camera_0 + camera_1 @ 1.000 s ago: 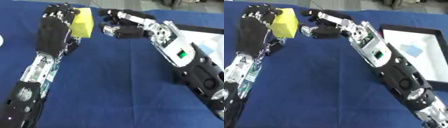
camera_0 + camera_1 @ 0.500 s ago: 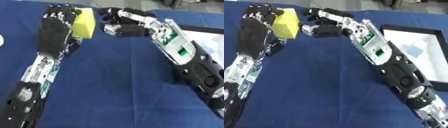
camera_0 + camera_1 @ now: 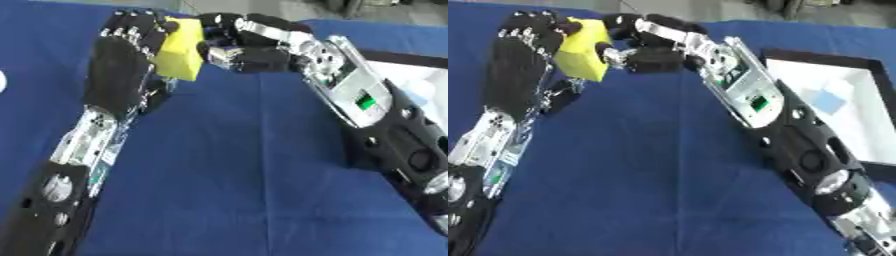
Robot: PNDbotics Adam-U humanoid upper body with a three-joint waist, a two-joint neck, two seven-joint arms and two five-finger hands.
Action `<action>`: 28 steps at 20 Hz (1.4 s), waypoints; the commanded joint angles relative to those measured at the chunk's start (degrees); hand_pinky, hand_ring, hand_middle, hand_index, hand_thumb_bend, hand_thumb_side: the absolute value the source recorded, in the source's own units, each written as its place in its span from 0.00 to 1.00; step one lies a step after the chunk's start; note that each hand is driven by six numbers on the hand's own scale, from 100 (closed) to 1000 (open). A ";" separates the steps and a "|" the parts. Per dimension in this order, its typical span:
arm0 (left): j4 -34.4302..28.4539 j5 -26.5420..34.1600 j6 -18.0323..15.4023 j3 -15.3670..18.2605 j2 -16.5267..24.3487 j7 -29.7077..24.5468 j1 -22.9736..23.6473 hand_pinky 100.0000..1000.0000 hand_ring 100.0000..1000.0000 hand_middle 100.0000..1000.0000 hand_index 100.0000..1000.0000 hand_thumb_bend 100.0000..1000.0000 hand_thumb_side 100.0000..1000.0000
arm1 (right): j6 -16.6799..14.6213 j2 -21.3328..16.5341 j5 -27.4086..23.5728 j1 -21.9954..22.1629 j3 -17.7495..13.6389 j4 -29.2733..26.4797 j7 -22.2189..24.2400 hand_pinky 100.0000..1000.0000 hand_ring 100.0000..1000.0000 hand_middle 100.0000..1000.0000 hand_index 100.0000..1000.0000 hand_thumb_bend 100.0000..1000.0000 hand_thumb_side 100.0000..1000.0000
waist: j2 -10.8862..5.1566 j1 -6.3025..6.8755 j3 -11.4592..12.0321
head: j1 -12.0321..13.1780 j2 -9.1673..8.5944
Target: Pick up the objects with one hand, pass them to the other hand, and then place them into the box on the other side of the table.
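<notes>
A yellow block (image 3: 181, 52) is held up above the blue table at the upper left. My left hand (image 3: 118, 65) shows its back, and its fingers curl over the block's top and left side. My right hand (image 3: 241, 45) reaches in from the right. Its fingers hook over the block's upper right corner and its thumb presses the right face. The black box (image 3: 815, 59) with a white inside lies at the right edge of the table, beyond my right forearm. A pale blue piece (image 3: 830, 100) lies inside it.
The blue cloth table (image 3: 236, 175) spreads under both arms. A white thing (image 3: 2, 81) shows at the far left edge. My right forearm (image 3: 754, 100) crosses the space between the block and the box.
My right hand has stayed in about the same place, and its fingers now touch the yellow block. My left hand still holds the block and has moved it right, to my right hand.
</notes>
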 commanded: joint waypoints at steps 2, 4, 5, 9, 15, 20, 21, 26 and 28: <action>-0.42 -0.13 0.03 0.28 -0.29 0.78 -1.39 0.61 0.51 0.47 0.50 0.00 0.00 | -0.09 -1.26 -0.92 -1.19 -0.14 -1.01 0.66 1.00 1.00 1.00 1.00 0.00 0.63 | -1.55 0.27 -0.05 | -0.16 -0.68; -0.17 -0.28 0.19 0.37 -0.36 0.71 -1.43 0.61 0.51 0.47 0.50 0.00 0.00 | -0.09 -1.34 -1.14 -1.16 -0.10 -1.26 0.93 1.00 1.00 1.00 1.00 0.00 0.64 | -1.56 0.25 -0.08 | -0.18 -0.69; -0.06 -0.34 0.28 0.42 -0.38 0.62 -1.47 0.61 0.51 0.47 0.49 0.00 0.00 | -0.08 -1.39 -1.20 -1.15 -0.08 -1.39 1.06 1.00 1.00 1.00 1.00 0.00 0.64 | -1.56 0.24 -0.09 | -0.16 -0.67; 0.10 -0.43 0.54 0.59 -0.45 0.59 -1.63 0.61 0.51 0.47 0.49 0.00 0.00 | -0.04 -1.48 -1.21 -1.08 -0.02 -1.62 1.41 1.00 1.00 1.00 1.00 0.00 0.64 | -1.52 0.22 -0.10 | -0.18 -0.62; 0.49 -0.34 0.59 0.78 -0.61 0.93 -1.89 0.61 0.51 0.47 0.49 0.00 0.00 | -0.34 -1.39 -0.78 -1.08 0.23 -1.53 2.04 1.00 1.00 1.00 1.00 0.00 0.64 | -1.56 0.12 -0.07 | -0.12 -0.64; 0.70 -0.07 0.71 1.03 -0.87 1.19 -2.04 0.61 0.51 0.46 0.48 0.00 0.00 | -0.67 -1.27 -0.15 -1.07 0.36 -1.42 2.56 1.00 1.00 1.00 1.00 0.00 0.65 | -1.55 -0.03 -0.07 | -0.08 -0.82; 0.72 0.04 0.65 1.01 -0.93 1.32 -2.09 0.61 0.50 0.46 0.46 0.00 0.00 | -0.78 -1.23 0.09 -1.07 0.40 -1.33 2.67 1.00 1.00 1.00 1.00 0.00 0.64 | -1.54 -0.07 -0.09 | -0.09 -0.92; 1.31 0.76 0.43 1.02 -1.34 1.61 -2.26 0.61 0.49 0.44 0.42 0.00 0.00 | -1.61 -0.99 1.50 -1.12 0.61 -0.68 3.50 1.00 1.00 1.00 1.00 0.00 0.60 | -1.47 -0.19 -0.13 | 0.03 -0.98; 1.40 1.09 0.35 1.09 -1.51 1.67 -2.36 0.61 0.49 0.43 0.42 0.00 0.00 | -1.90 -0.99 1.95 -1.24 0.64 -0.64 3.80 1.00 1.00 1.00 1.00 0.00 0.57 | -1.46 -0.24 -0.13 | 0.01 -0.93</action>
